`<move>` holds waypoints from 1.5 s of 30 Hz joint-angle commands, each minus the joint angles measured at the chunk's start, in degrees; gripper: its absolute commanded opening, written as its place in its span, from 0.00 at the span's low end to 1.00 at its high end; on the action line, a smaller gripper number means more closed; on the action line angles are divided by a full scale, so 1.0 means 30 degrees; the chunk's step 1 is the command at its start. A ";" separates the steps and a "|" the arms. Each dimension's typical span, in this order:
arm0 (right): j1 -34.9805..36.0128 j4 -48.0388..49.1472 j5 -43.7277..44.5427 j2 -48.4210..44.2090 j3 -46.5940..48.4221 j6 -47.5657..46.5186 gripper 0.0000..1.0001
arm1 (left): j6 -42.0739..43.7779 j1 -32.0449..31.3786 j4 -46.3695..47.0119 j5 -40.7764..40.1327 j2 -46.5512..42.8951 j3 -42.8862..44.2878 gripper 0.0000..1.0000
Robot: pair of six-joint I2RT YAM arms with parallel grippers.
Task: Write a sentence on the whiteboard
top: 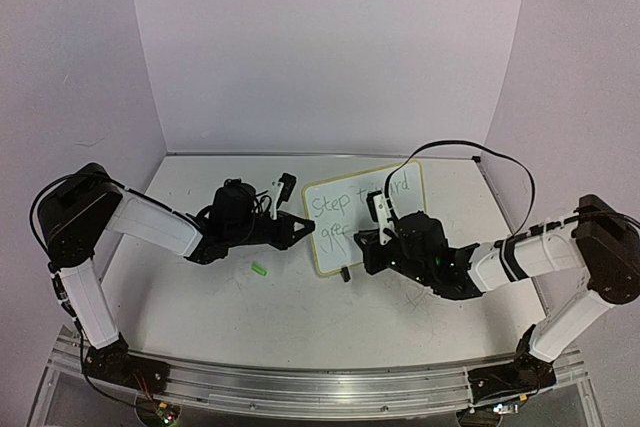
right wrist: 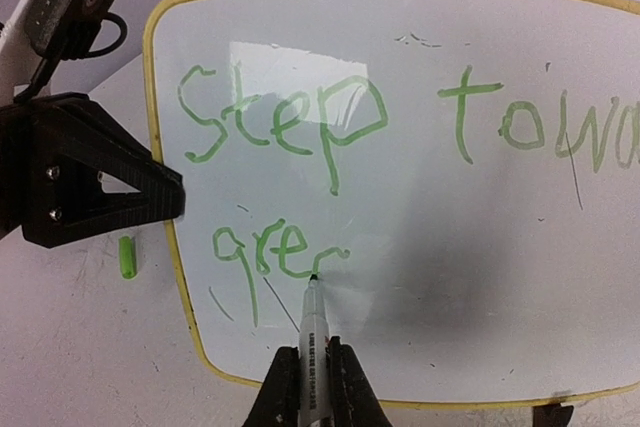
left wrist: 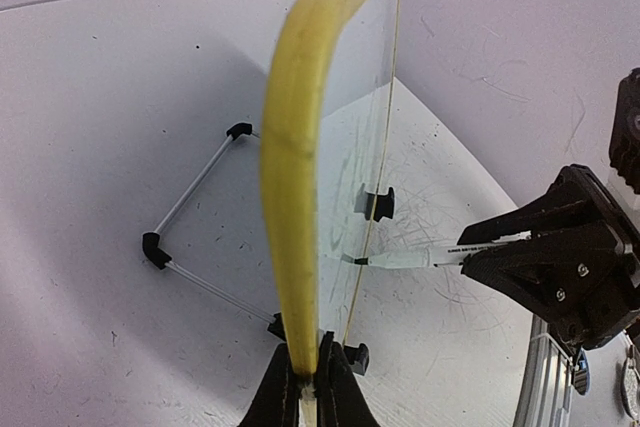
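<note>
The whiteboard [top: 335,247], white with a yellow-green rim, stands tilted mid-table on its wire stand [left wrist: 195,217]. My left gripper [top: 308,228] is shut on the board's left rim [left wrist: 295,167] and also shows in the right wrist view [right wrist: 150,197]. The sentence [right wrist: 285,127] is in green: "Step towa…" on the first line, then "gre" and the start of another letter below. My right gripper [right wrist: 314,387] is shut on a white marker [right wrist: 313,332]. The marker's tip touches the board at the end of that last stroke. The marker also shows in the left wrist view [left wrist: 410,258].
A small green marker cap [top: 260,269] lies on the table left of the board's lower corner and shows in the right wrist view [right wrist: 127,255]. The tabletop is scuffed with grey marks. White walls enclose the table at the back and sides.
</note>
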 commanded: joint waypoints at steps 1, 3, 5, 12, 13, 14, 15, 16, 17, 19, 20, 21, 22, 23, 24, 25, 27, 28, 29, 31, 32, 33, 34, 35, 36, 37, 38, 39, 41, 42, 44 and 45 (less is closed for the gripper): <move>0.0071 -0.0444 0.0831 0.0205 0.0269 0.0371 0.00 | 0.0753 0.0058 -0.0392 -0.0675 -0.0844 0.0043 0.00; 0.0057 -0.0442 0.1183 0.0148 0.0290 0.0354 0.00 | 0.0755 0.0044 -0.0393 -0.0695 -0.0847 0.0030 0.00; 0.0080 -0.0443 0.1598 0.0164 0.0429 0.0281 0.00 | 0.0755 0.0056 -0.0402 -0.0688 -0.0823 0.0078 0.00; 0.0038 0.0369 0.2700 0.0256 0.0796 0.0078 0.00 | 0.0726 0.0057 -0.0413 -0.0600 -0.0816 0.0131 0.00; 0.0032 0.0499 0.2776 0.0256 0.0842 0.0047 0.00 | 0.0726 0.0057 -0.0410 -0.0597 -0.0818 0.0130 0.00; 0.0024 0.0568 0.2798 0.0258 0.0934 0.0016 0.00 | 0.0726 0.0056 -0.0404 -0.0600 -0.0818 0.0137 0.00; 0.0000 0.0644 0.2811 0.0281 0.0962 -0.0011 0.00 | 0.0726 0.0043 -0.0433 -0.0600 -0.0818 0.0139 0.00; -0.0019 0.0712 0.2819 0.0289 0.0997 -0.0052 0.00 | 0.0726 0.0055 -0.0411 -0.0598 -0.0782 0.0156 0.00; -0.0014 0.0765 0.2801 0.0322 0.1049 -0.0082 0.00 | 0.0726 0.0057 -0.0429 -0.0582 -0.0787 0.0158 0.00; -0.0006 0.0818 0.2774 0.0390 0.1165 -0.0132 0.00 | 0.0726 0.0057 -0.0442 -0.0571 -0.0789 0.0159 0.00; -0.0009 0.0866 0.2774 0.0401 0.1181 -0.0143 0.00 | 0.0726 0.0057 -0.0429 -0.0571 -0.0789 0.0144 0.00; -0.0012 0.0907 0.2790 0.0392 0.1193 -0.0160 0.00 | 0.0726 0.0057 -0.0432 -0.0571 -0.0793 0.0126 0.00; -0.0013 0.0935 0.2803 0.0380 0.1213 -0.0185 0.00 | 0.0726 0.0058 -0.0438 -0.0584 -0.0800 0.0128 0.00; -0.0017 0.0957 0.2798 0.0380 0.1259 -0.0213 0.00 | 0.0726 0.0056 -0.0428 -0.0599 -0.0805 0.0133 0.00; -0.0021 0.0956 0.2769 0.0410 0.1308 -0.0231 0.00 | 0.0726 0.0055 -0.0420 -0.0600 -0.0809 0.0124 0.00; -0.0015 0.0934 0.2712 0.0444 0.1307 -0.0225 0.00 | 0.0726 0.0056 -0.0426 -0.0600 -0.0815 0.0128 0.00; -0.0012 0.0788 0.2471 0.0454 0.1187 -0.0100 0.00 | 0.0751 0.0057 -0.0430 -0.0610 -0.0845 0.0121 0.00; -0.0019 0.0676 0.2314 0.0444 0.1086 0.0000 0.00 | 0.0757 0.0057 -0.0440 -0.0623 -0.0863 0.0103 0.00; -0.0014 0.0581 0.2146 0.0412 0.0956 0.0112 0.00 | 0.0781 0.0064 -0.0428 -0.0629 -0.0875 0.0075 0.00; 0.0021 0.0346 0.1882 0.0275 0.0575 0.0350 0.00 | 0.0785 0.0057 -0.0429 -0.0679 -0.0868 0.0047 0.00; 0.0035 0.0224 0.1816 0.0199 0.0410 0.0490 0.00 | 0.0785 0.0054 -0.0431 -0.0687 -0.0858 0.0045 0.00; 0.0059 0.0100 0.1767 0.0133 0.0267 0.0634 0.00 | 0.0785 0.0057 -0.0425 -0.0688 -0.0846 0.0046 0.00; 0.0058 -0.0021 0.1732 0.0064 0.0145 0.0720 0.00 | 0.0785 0.0057 -0.0438 -0.0683 -0.0824 0.0033 0.00; 0.0079 -0.0159 0.1735 0.0015 0.0080 0.0826 0.00 | 0.0785 0.0057 -0.0427 -0.0656 -0.0818 0.0041 0.00; 0.0106 -0.0268 0.1690 -0.0003 0.0027 0.0889 0.00 | 0.0787 0.0057 -0.0422 -0.0659 -0.0822 0.0022 0.00; 0.0134 -0.0347 0.1638 -0.0013 -0.0037 0.0959 0.00 | 0.0802 0.0057 -0.0421 -0.0670 -0.0849 0.0014 0.00; 0.0126 -0.0411 0.1610 -0.0003 -0.0077 0.1041 0.00 | 0.0812 0.0055 -0.0420 -0.0697 -0.0873 0.0019 0.00; 0.0137 -0.0500 0.1618 0.0016 -0.0089 0.1101 0.00 | 0.0814 0.0051 -0.0425 -0.0690 -0.0897 0.0008 0.00; 0.0127 -0.0612 0.1684 0.0007 -0.0145 0.1141 0.00 | 0.0818 0.0057 -0.0440 -0.0726 -0.0933 -0.0024 0.00; 0.0138 -0.0620 0.1809 -0.0017 -0.0155 0.1128 0.00 | 0.0815 0.0057 -0.0435 -0.0725 -0.0970 -0.0049 0.00; 0.0124 -0.0690 0.2211 -0.0223 -0.0068 0.1007 0.00 | 0.0814 0.0051 -0.0422 -0.0746 -0.0965 -0.0079 0.00; 0.0117 -0.0724 0.2491 -0.0433 -0.0052 0.0882 0.00 | 0.0808 0.0056 -0.0429 -0.0747 -0.0964 -0.0095 0.00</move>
